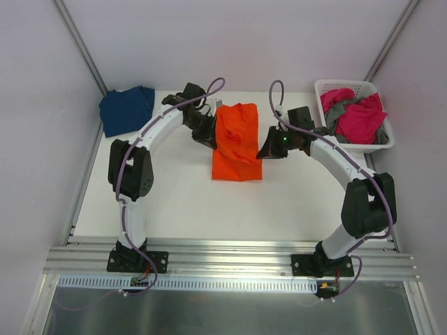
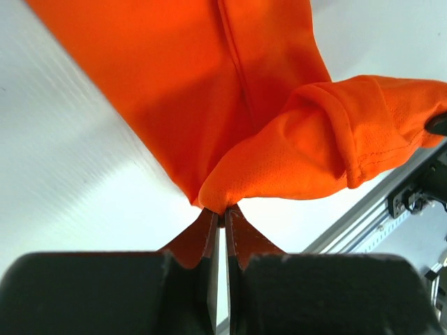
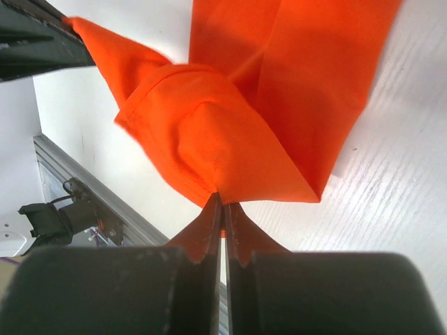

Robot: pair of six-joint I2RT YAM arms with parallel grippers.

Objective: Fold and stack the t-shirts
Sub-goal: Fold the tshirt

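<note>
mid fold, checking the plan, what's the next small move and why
Probably carry both pinched edges together over the flat part, then lower: the left gripper and right gripper are shut on the orange t-shirt, its middle bunched.

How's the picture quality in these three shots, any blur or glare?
Top view: sharp and evenly lit, only soft shadows on the table. Left wrist view: the left hand is blurred close to the lens, the orange shirt crisp, the table glaring white. Right wrist view: the right hand blurred too, the shirt sharp.
</note>
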